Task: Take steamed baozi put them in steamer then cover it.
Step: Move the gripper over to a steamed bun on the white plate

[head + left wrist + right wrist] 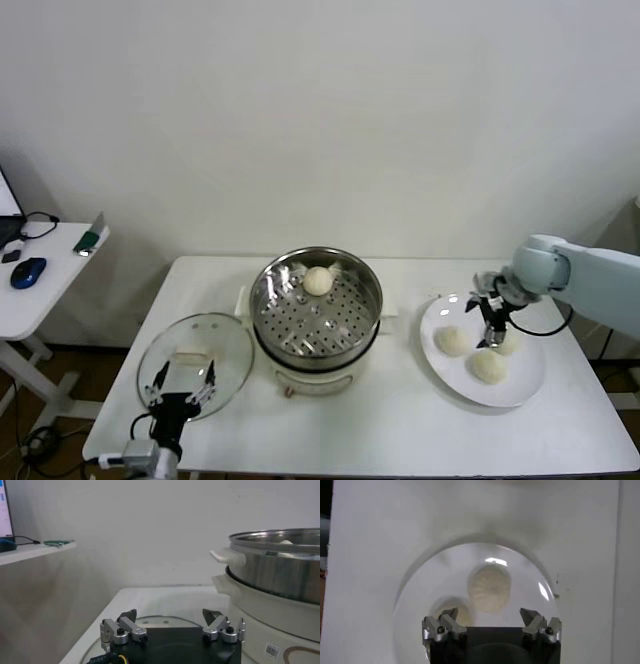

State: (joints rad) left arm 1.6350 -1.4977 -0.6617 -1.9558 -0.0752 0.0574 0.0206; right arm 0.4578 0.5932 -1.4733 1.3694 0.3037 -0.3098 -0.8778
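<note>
The steamer (316,318) stands mid-table with one baozi (318,281) on its perforated tray. Three more baozi (452,341) (488,366) (508,342) lie on a white plate (530,378) at the right. My right gripper (492,325) is open and empty just above them; in the right wrist view (490,614) one baozi (490,589) lies ahead of the jaws and another (452,611) beside a finger. The glass cover (215,345) lies flat left of the steamer. My left gripper (180,388) is open over its near edge, also shown in the left wrist view (170,616).
A white side table (50,290) at the far left holds a blue mouse (28,271) and a green item (88,240). The steamer's side handle (222,556) sticks out toward the left gripper. A wall runs close behind the table.
</note>
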